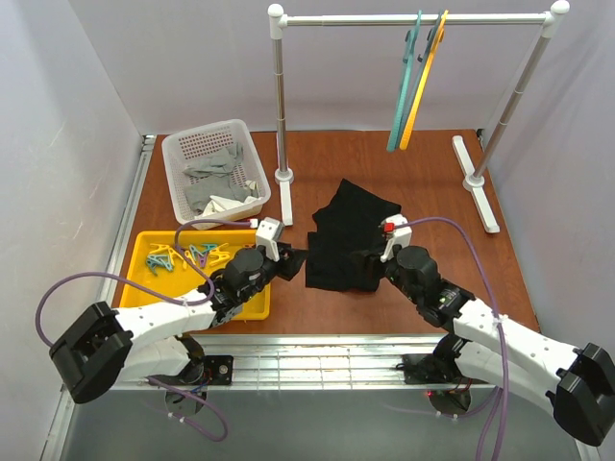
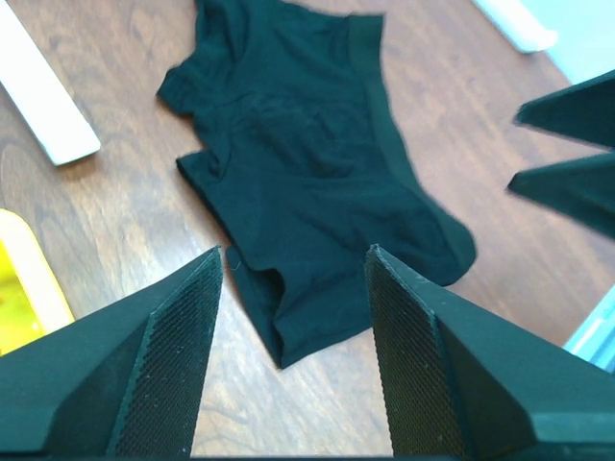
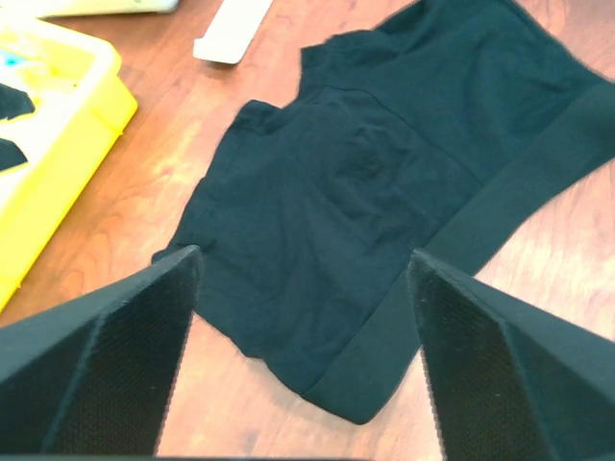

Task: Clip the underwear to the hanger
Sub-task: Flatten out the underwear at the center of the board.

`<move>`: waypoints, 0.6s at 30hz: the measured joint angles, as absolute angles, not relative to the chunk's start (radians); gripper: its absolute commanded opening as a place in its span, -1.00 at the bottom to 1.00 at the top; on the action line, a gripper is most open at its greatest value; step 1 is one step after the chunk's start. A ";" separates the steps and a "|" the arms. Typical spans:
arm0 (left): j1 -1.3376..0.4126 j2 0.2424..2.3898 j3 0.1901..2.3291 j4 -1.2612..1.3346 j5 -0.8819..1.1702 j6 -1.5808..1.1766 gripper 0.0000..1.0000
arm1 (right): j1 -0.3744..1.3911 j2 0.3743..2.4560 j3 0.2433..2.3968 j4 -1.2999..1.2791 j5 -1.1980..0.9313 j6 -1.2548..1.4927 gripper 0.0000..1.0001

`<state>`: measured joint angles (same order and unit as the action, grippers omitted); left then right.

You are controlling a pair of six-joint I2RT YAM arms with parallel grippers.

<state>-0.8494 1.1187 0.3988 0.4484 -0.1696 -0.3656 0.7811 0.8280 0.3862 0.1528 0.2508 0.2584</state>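
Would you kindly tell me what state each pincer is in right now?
Left pincer: open, holding nothing, above the underwear.
Right pincer: open, holding nothing, also above the underwear.

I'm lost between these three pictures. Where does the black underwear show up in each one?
Top external: the underwear lies mid-table, just beyond the two arms.
Left wrist: the underwear fills the upper middle of the picture.
Right wrist: the underwear covers the centre and upper right.
Shared landmark: the yellow tray sits left of the underwear in every view.
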 measured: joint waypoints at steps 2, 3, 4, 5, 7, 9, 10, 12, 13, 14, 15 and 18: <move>-0.851 1.153 0.402 0.452 -0.176 -0.363 -0.01 | 0.781 0.852 0.387 0.162 0.277 0.253 -0.19; -0.851 1.174 0.403 0.455 -0.177 -0.363 -0.08 | 0.781 0.876 0.389 0.170 0.293 0.253 -0.50; -0.851 1.193 0.406 0.459 -0.177 -0.360 -0.22 | 0.781 0.906 0.393 0.186 0.308 0.253 -0.96; -0.851 1.216 0.412 0.462 -0.178 -0.360 -0.28 | 0.781 0.949 0.398 0.200 0.322 0.253 -0.97; -0.852 1.249 0.428 0.461 -0.184 -0.352 -0.41 | 0.781 1.048 0.405 0.240 0.347 0.253 -0.97; -0.853 1.253 0.439 0.461 -0.206 -0.342 -0.35 | 0.781 1.140 0.411 0.273 0.361 0.255 -0.97; -0.853 1.246 0.442 0.461 -0.219 -0.337 -0.31 | 0.778 1.188 0.417 0.291 0.361 0.254 -0.97; -0.853 1.225 0.445 0.453 -0.255 -0.330 -0.18 | 0.772 1.277 0.433 0.326 0.358 0.255 -0.97; -0.852 1.213 0.448 0.447 -0.274 -0.326 -0.15 | 0.765 1.321 0.442 0.345 0.348 0.255 -0.97; -0.847 1.200 0.449 0.444 -0.293 -0.321 -0.10 | 0.757 1.367 0.450 0.368 0.334 0.255 -0.97; -0.843 1.190 0.449 0.440 -0.308 -0.316 -0.09 | 0.750 1.404 0.459 0.387 0.325 0.256 -0.97; -0.821 1.172 0.449 0.431 -0.336 -0.314 -0.05 | 0.733 1.496 0.480 0.426 0.303 0.260 -0.97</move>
